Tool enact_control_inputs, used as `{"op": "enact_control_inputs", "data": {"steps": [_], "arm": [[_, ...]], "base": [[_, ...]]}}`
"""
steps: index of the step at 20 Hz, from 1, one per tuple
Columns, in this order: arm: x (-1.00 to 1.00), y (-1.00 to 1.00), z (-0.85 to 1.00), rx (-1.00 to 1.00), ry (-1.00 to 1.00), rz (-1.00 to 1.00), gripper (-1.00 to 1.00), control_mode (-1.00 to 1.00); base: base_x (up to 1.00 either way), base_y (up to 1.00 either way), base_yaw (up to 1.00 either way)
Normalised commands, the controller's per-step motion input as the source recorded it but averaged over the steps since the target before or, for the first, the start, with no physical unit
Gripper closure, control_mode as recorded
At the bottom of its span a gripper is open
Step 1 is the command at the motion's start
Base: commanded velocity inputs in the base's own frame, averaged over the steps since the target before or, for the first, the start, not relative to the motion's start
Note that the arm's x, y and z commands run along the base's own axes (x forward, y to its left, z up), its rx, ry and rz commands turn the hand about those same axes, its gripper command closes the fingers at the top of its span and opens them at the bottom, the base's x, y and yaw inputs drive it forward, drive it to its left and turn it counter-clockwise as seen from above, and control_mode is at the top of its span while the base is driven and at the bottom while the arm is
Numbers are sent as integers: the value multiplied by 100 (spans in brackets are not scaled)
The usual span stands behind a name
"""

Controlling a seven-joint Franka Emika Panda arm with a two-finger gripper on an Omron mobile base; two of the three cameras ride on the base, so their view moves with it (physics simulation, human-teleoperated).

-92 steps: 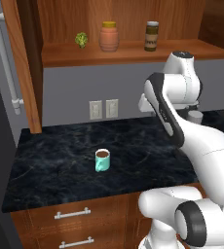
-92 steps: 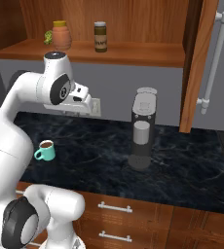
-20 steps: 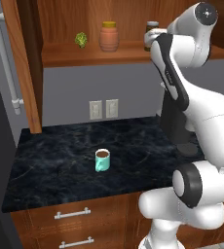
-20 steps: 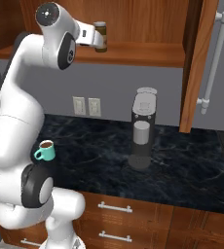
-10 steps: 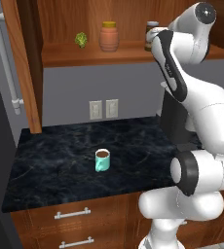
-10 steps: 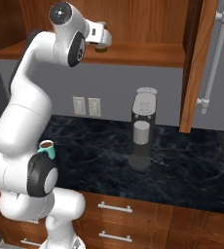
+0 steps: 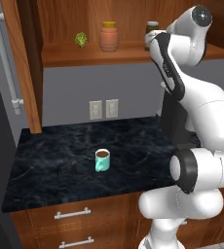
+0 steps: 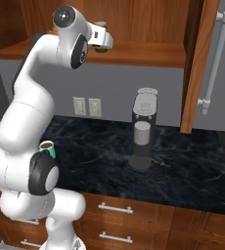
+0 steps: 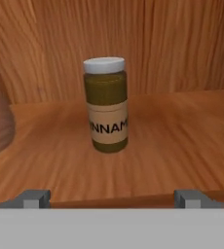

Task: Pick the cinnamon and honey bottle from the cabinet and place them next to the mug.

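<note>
The cinnamon point(image 9: 106, 104), a slim dark jar with a pale lid and a yellowish label, stands upright on the cabinet shelf point(image 9: 182, 136), straight ahead of my gripper point(image 9: 111, 198). The gripper is open, its fingertips point(image 9: 33, 197) are wide apart just short of the shelf edge, and nothing is between them. In the left base view the cinnamon point(image 7: 152, 25) peeks out behind my raised hand. The orange honey bottle point(image 7: 109, 36) with a yellow lid stands to its left on the shelf point(image 7: 84, 53). The teal mug point(image 7: 102, 159) of dark liquid sits on the black counter point(image 7: 55, 165) below.
A small green item point(image 7: 81, 40) lies left of the honey bottle. A grey coffee machine point(image 8: 144, 129) stands on the counter to the right. The cabinet door point(image 8: 197, 63) hangs open. Wall outlets point(image 7: 104, 109) sit above the counter, and drawers point(image 7: 72, 214) below it.
The arm has swung a little further toward the shelf, bringing the hand closer to the cinnamon. The jars and the mug have not moved.
</note>
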Motion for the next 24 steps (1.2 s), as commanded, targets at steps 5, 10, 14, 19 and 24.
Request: {"op": "enact_control_inputs", "data": {"steps": [5,10,14,19,24], "arm": [[33,0,0,0,0,0,-100,-100],[29,0,0,0,0,0,-100,-100],[28,0,0,0,3,0,-100,-100],[22,0,0,0,5,0,-100,-100],[19,0,0,0,6,0,-100,-100]], "base": [[0,0,0],[0,0,0],[0,0,0],[0,0,0],[0,0,0]]}}
